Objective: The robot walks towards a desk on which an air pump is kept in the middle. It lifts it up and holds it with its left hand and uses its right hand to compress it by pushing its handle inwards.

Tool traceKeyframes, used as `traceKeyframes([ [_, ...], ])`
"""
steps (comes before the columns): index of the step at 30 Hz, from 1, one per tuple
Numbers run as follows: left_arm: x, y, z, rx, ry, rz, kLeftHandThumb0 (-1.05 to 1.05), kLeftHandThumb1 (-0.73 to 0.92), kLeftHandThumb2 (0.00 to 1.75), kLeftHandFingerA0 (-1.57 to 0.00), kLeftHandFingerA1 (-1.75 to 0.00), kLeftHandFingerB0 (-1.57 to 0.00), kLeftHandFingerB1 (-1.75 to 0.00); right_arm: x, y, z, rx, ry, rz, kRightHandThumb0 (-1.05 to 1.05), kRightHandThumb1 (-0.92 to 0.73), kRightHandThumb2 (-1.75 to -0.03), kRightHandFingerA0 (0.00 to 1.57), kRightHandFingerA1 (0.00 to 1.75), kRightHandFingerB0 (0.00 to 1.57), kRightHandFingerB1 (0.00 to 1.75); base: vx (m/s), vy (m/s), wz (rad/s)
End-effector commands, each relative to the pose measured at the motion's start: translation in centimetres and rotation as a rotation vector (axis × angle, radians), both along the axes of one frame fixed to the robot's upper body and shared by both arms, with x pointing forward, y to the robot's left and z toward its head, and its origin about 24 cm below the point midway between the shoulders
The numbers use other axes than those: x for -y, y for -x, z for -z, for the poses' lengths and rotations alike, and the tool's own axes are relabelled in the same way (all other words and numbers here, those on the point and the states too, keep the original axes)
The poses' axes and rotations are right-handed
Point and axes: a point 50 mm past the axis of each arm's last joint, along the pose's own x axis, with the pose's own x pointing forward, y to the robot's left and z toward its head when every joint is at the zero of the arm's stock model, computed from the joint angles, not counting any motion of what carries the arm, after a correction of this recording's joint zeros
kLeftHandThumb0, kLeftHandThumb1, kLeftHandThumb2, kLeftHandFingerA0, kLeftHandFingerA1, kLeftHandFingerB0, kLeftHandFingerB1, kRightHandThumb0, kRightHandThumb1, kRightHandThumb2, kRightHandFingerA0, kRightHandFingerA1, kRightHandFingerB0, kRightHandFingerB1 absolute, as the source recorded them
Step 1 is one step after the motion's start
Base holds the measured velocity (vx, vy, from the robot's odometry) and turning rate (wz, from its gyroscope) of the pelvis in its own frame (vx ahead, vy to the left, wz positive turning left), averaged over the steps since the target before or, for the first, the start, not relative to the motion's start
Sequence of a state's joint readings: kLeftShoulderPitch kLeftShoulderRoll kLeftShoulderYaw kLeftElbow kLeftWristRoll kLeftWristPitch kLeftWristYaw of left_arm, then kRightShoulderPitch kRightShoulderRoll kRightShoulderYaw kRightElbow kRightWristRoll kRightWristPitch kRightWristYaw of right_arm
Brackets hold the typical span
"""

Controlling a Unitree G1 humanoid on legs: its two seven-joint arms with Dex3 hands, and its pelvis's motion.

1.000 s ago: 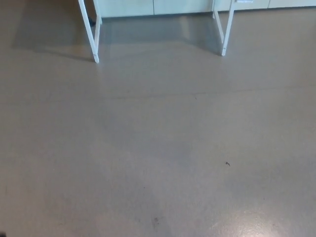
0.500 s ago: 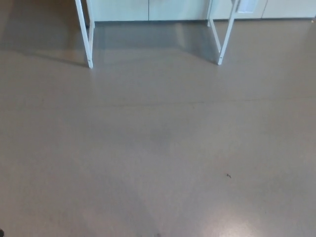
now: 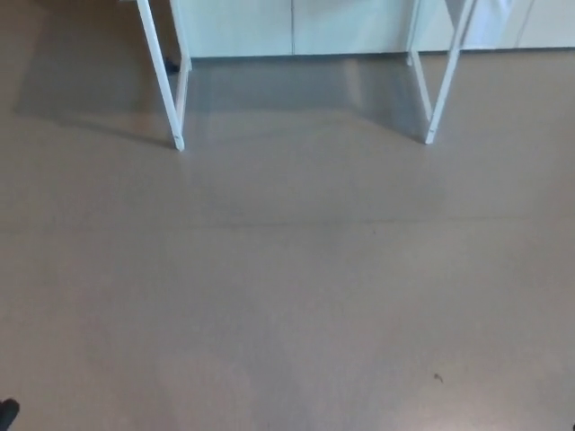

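— Any sign of either hand?
— Only a dark tip of the left hand, at the bottom left corner; the rest out of frame, so no telling wide, narrow or holding. No places relative to a hand to give, either.
— And the air pump?
— Not visible. Besides that hand tip, only bare floor [image 3: 287, 296], two white legs of the counter, left leg [image 3: 167, 85] and right leg [image 3: 440, 85], plus pale cabinet fronts [image 3: 296, 27] behind. Counter top cut off above the frame; pump presumably up there in the middle, per the task.
— Stage of the task?
— Approach, judging by the open floor ahead. Nothing lifted, nothing compressed.
— Likely trouble?
— Drifting off centre and arriving beside a leg rather than between the two. Stopping short, leaving the pump beyond reach. Walking too far and bumping the counter, perhaps shifting the pump. Also reaching blind, with the top unseen.
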State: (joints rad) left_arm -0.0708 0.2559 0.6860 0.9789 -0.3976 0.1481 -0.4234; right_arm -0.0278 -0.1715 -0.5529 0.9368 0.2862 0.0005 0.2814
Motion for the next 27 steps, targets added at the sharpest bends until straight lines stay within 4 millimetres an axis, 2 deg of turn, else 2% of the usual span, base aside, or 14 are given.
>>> traceKeyframes([
  [1,-0.4,0.4,-0.1,0.005,0.027,-0.006,0.04,0.53,1.01,-0.27,-0.59,-0.15,-0.51,0.3,0.4,0.0,0.016,0.006,0.011,-0.26,-0.66,-0.6,0.6,0.49,0.39,0.39,0.45,-0.205,-0.03],
  [4,-0.3,0.5,0.0,-0.006,0.019,-0.006,0.03,0.52,1.0,-0.28,-0.59,-0.16,-0.52,0.3,0.7,0.1,-0.001,0.022,0.006,-0.28,-0.65,-0.59,0.63,0.49,0.42,0.39,0.34,-0.088,-0.06],
  [5,-0.3,0.7,0.1,-0.016,0.019,-0.006,0.03,0.7,0.64,-0.37,-0.48,-0.28,-0.35,0.3,1.0,0.2,-0.004,0.02,0.009,-0.29,-0.64,-0.59,0.63,0.49,0.44,0.4,0.32,-0.034,-0.16],
  [7,-0.3,1.0,0.2,-0.024,0.017,-0.001,0.02,0.51,0.99,-0.27,-0.58,-0.16,-0.52,0.3,1.4,0.3,-0.008,0.015,0.007,-0.28,-0.65,-0.59,0.6,0.48,0.42,0.39,0.35,-0.012,-0.25],
  [9,-0.3,1.2,0.3,-0.032,0.014,-0.004,0.04,0.72,0.64,-0.35,-0.46,-0.27,-0.35,0.3,1.7,0.3,-0.008,0.004,0.0,-0.28,-0.67,-0.59,0.58,0.48,0.4,0.38,0.34,0.057,-0.18],
  [11,-0.3,1.3,0.3,-0.037,0.012,-0.005,0.03,0.51,0.99,-0.29,-0.59,-0.18,-0.53,0.3,1.8,0.4,-0.013,0.004,0.002,-0.29,-0.65,-0.59,0.6,0.49,0.45,0.4,0.44,0.155,-0.07],
  [13,-0.4,1.4,0.4,-0.047,0.007,-0.007,0.02,0.51,0.99,-0.32,-0.6,-0.19,-0.53,0.3,2.1,0.6,-0.028,0.014,0.013,-0.29,-0.65,-0.59,0.63,0.49,0.47,0.4,0.46,0.166,-0.58],
  [14,-0.4,1.4,0.4,-0.047,0.007,-0.004,0.02,0.69,0.62,-0.36,-0.46,-0.29,-0.35,0.2,2.2,0.6,-0.03,0.015,0.011,-0.28,-0.66,-0.59,0.6,0.49,0.42,0.39,0.42,0.119,-0.21],
  [18,-0.4,1.6,0.3,-0.043,0.009,0.013,0.02,0.71,0.63,-0.36,-0.46,-0.28,-0.35,0.2,2.4,0.8,-0.036,0.014,0.002,-0.28,-0.66,-0.59,0.59,0.48,0.43,0.39,0.4,0.122,0.05],
  [19,-0.4,1.7,0.4,-0.043,0.008,0.011,0.02,0.52,1.0,-0.27,-0.58,-0.17,-0.52,0.2,2.7,0.9,-0.037,0.004,0.019,-0.28,-0.64,-0.59,0.6,0.48,0.44,0.4,0.37,0.091,0.1],
  [22,-0.3,1.8,0.4,-0.046,0.006,0.013,0.02,0.52,0.99,-0.31,-0.6,-0.17,-0.52,0.2,2.9,0.9,-0.032,0.003,0.017,-0.27,-0.65,-0.59,0.61,0.5,0.45,0.4,0.39,0.029,0.14],
  [24,-0.3,1.9,0.5,-0.042,0.01,0.015,0.02,0.71,0.65,-0.38,-0.49,-0.28,-0.35,0.1,3.0,1.0,-0.029,-0.016,0.036,-0.25,-0.64,-0.59,0.6,0.5,0.48,0.42,0.37,-0.052,0.23],
  [25,-0.4,1.8,0.4,-0.043,0.012,0.015,0.03,0.53,1.0,-0.29,-0.59,-0.16,-0.52,0.1,3.0,1.0,-0.035,-0.009,0.031,-0.26,-0.65,-0.59,0.59,0.49,0.45,0.41,0.41,-0.085,0.35],
  [27,-0.4,1.8,0.4,-0.046,0.007,0.018,0.04,0.53,1.01,-0.26,-0.58,-0.17,-0.52,0.1,3.1,1.0,-0.032,-0.011,0.02,-0.26,-0.66,-0.59,0.57,0.49,0.45,0.41,0.48,-0.114,0.44],
])
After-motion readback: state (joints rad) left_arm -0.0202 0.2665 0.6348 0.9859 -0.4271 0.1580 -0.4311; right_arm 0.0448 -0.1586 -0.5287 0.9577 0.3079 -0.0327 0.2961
